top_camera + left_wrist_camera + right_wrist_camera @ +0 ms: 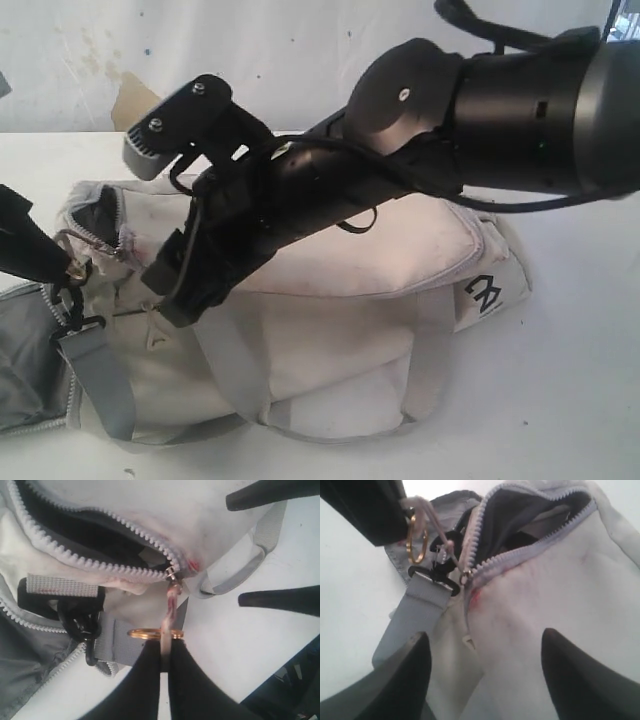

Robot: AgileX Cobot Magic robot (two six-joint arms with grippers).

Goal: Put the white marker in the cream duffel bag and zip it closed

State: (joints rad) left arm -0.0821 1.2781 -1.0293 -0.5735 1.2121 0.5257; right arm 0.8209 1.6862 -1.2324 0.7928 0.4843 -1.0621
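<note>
The cream duffel bag lies on its side on the white table. Its main zip is partly open at the left end, showing dark lining. My left gripper is shut on the pink pull cord of the zip slider, just behind a gold ring. In the exterior view it sits at the bag's left end. My right gripper is open, its fingers hovering above the bag's fabric, short of the slider. The white marker is not visible in any view.
A grey strap with a black clip hangs off the bag's left end. A grey-lined open flap lies at the lower left. The right arm spans the bag's top. A brown piece leans at the wall.
</note>
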